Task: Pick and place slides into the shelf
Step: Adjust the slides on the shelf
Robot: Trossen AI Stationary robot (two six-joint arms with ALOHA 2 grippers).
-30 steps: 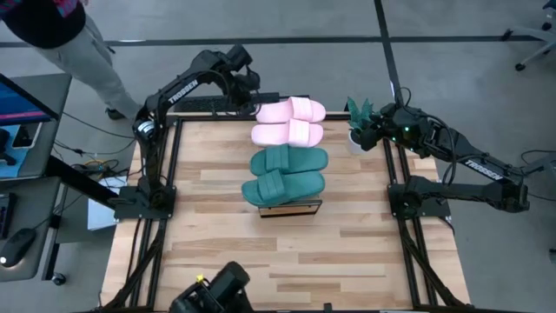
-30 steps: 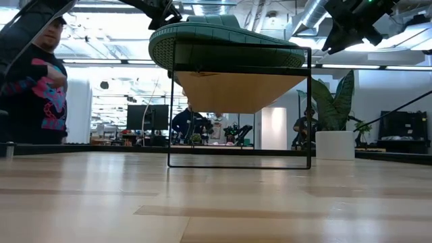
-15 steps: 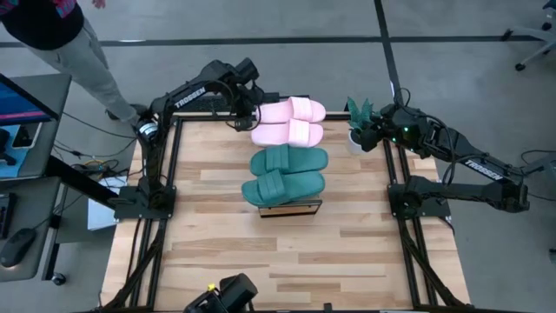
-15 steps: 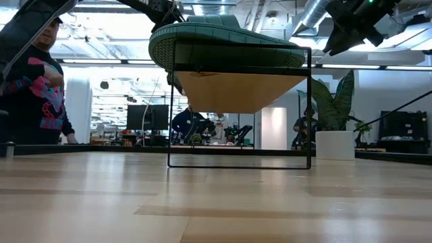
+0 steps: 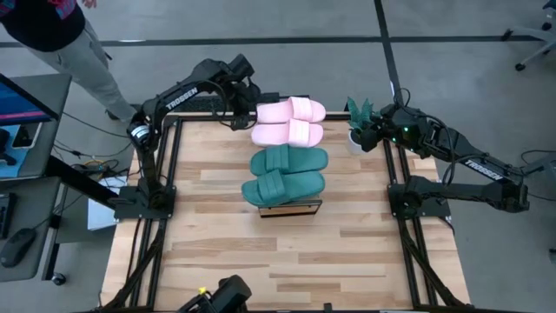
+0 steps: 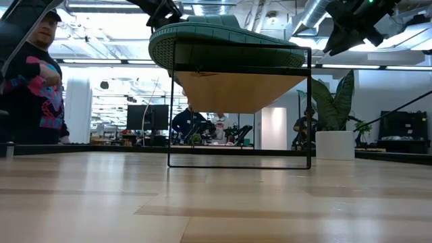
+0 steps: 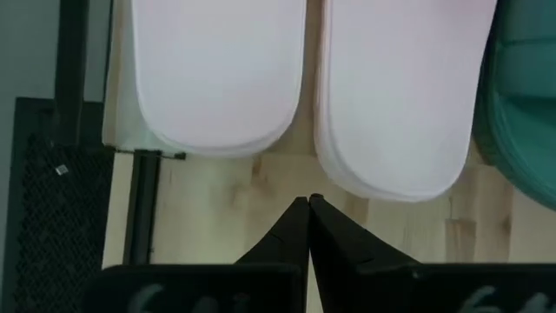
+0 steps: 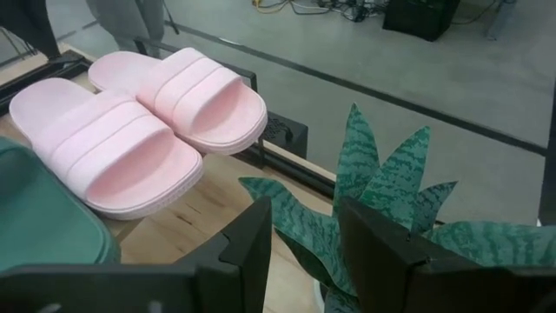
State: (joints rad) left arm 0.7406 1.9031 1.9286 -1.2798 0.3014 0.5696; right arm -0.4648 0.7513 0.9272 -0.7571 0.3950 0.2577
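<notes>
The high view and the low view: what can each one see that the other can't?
Only the high view shows the two pink slides and the second teal slide, all lined up along the shelf, with the shut left end effector beside the pink pair. Only the low view shows the room behind. Both show one teal slide, a plant, a person and the open right end effector.

Two pink slides (image 5: 289,121), two teal slides (image 5: 287,174), one shelf (image 5: 291,209) and one potted plant (image 5: 358,122) are counted.

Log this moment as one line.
slides: four on shelf | left pincer: shut, beside pink pair | right pincer: open, over plant
</notes>
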